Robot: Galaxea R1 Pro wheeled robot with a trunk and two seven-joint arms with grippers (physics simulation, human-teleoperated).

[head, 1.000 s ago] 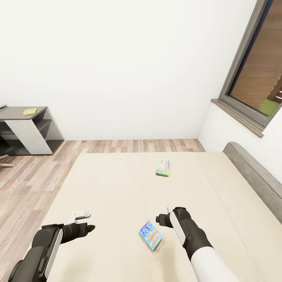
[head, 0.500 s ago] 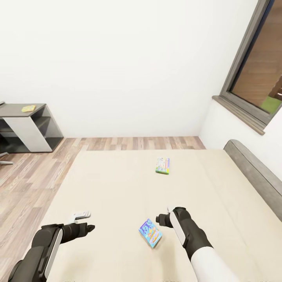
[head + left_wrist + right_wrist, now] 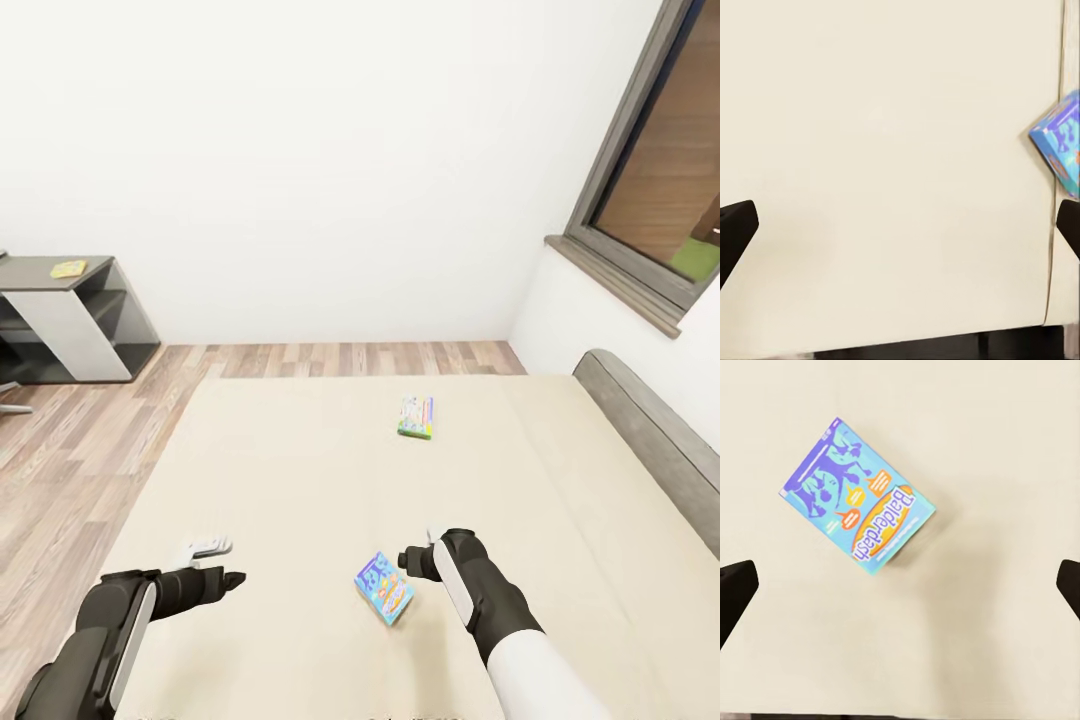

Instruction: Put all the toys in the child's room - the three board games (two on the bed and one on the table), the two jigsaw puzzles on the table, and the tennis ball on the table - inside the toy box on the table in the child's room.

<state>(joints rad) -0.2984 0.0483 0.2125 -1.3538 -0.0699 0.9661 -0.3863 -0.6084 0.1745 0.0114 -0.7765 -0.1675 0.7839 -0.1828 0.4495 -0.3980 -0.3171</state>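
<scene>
With its fingers spread wide, the right gripper [image 3: 412, 560] hung just beside the blue board game [image 3: 857, 509] lying on the bed [image 3: 300, 480], so the pickup was probably next, calling for a descent over it.

**Cut off / unreadable**

- Blue-purple board game [image 3: 1063, 142]: clipped by the frame edge in the left wrist view, only one corner shows.
- Far board game [image 3: 416, 417] on the bed [image 3: 300, 470]: cover print too small to read from the head view.
- Desk [image 3: 40, 268]: runs off the head view's edge; the yellow-green item [image 3: 68, 268] on it is too small to identify.
- Left pincer [image 3: 900, 225] and right pincer [image 3: 900, 585]: only dark fingertips enter at the wrist frames' sides.
</scene>
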